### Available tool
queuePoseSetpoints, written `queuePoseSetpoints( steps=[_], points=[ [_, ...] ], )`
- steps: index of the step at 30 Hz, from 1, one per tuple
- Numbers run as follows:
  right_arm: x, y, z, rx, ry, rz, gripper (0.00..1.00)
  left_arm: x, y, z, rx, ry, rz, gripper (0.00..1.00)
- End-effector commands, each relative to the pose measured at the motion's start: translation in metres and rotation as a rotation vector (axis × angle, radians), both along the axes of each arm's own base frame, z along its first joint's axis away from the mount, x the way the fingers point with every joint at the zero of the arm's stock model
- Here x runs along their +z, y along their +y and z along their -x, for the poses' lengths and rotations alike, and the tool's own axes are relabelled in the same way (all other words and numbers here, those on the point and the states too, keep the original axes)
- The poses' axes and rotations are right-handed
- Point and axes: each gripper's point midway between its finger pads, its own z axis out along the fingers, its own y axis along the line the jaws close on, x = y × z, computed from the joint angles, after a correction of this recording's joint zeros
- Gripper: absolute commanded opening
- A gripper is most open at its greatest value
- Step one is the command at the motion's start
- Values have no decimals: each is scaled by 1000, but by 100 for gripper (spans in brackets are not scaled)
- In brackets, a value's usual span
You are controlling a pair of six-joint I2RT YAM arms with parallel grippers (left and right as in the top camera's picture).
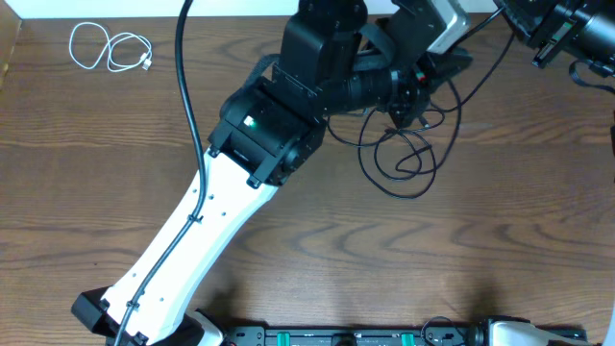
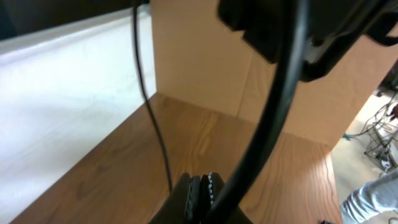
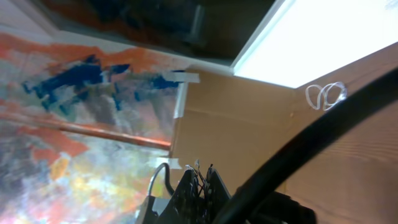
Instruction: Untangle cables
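I see a brown wood-grain table [image 1: 480, 250] with a smooth, low-sheen finish. At ten o'clock, the white cable [image 1: 110, 48] looks like smooth plastic. At two o'clock, thin black cables [image 1: 415, 161] look faintly glossy. My left arm [image 1: 192, 240] has a smooth white plastic shell and matt black housings. The cardboard walls [image 2: 199, 56] look plain and matt.

Even o/h light; wrist cams blurry.

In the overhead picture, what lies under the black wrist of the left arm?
Black cables loop out from under it onto the table. How they run beneath the wrist, and their plug ends, are covered.
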Motion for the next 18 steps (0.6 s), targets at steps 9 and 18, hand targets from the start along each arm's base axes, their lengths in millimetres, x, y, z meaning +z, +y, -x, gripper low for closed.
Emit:
queuePoseSetpoints(
  steps=[9, 18],
  points=[
    [-32, -39, -15, -164, -59, 199, 10, -24, 62, -48, 231, 90, -94, 7],
    [-58, -48, -19, -208, -40, 315, 38, -40, 82, -56, 276, 151, -137, 8]
  ],
)
